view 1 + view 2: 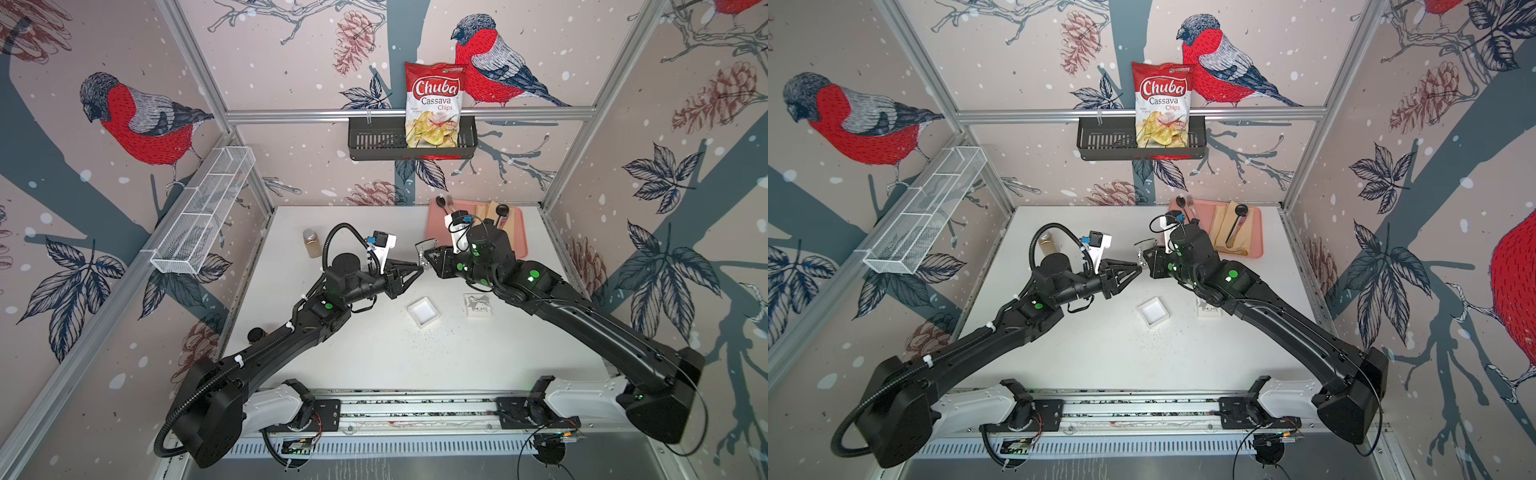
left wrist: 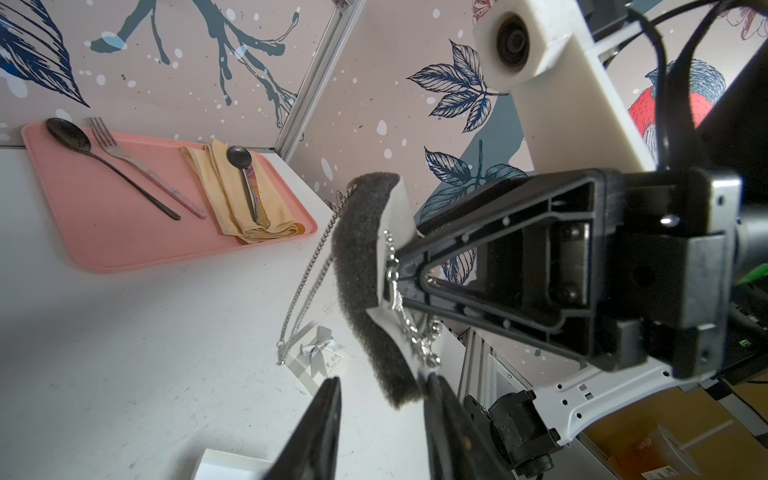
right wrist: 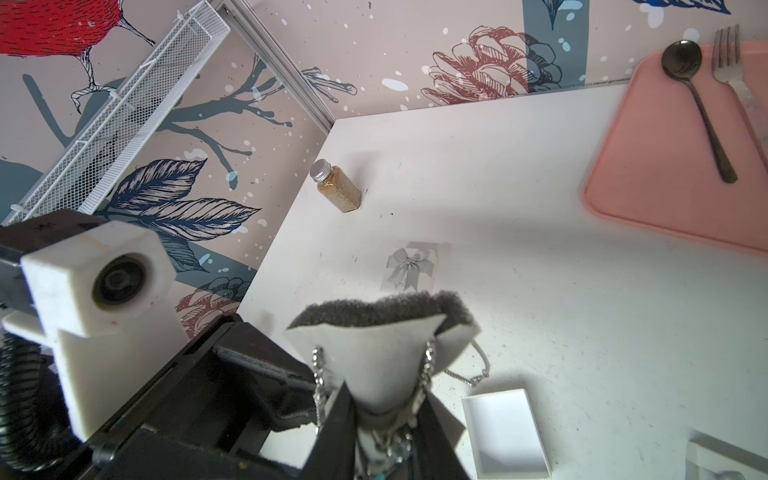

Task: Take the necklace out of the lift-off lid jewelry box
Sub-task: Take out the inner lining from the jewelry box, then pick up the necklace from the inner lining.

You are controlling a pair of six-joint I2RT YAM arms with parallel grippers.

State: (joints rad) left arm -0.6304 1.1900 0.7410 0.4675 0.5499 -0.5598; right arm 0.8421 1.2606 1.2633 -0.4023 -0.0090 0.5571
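My right gripper [image 3: 384,415] is shut on a bent foam pad [image 3: 374,357], white on one face and grey on the other, held above the table. The silver necklace [image 2: 307,274] is wound round that pad, and a loop of chain hangs free below it. My left gripper [image 2: 382,399] is open, and the pad's lower corner sits between its fingers [image 2: 328,415]. In a top view the two grippers meet tip to tip, left [image 1: 419,268] and right [image 1: 433,255]. The open white jewelry box [image 1: 423,311] lies empty on the table, and its lid with a silver bow [image 1: 478,305] rests beside it.
A pink tray [image 1: 519,237] with spoons, a fork and a folded napkin lies at the back right. A small spice bottle [image 1: 311,243] stands at the back left. A chips bag [image 1: 434,104] sits in a black wall basket. A white wire basket [image 1: 203,212] hangs on the left wall.
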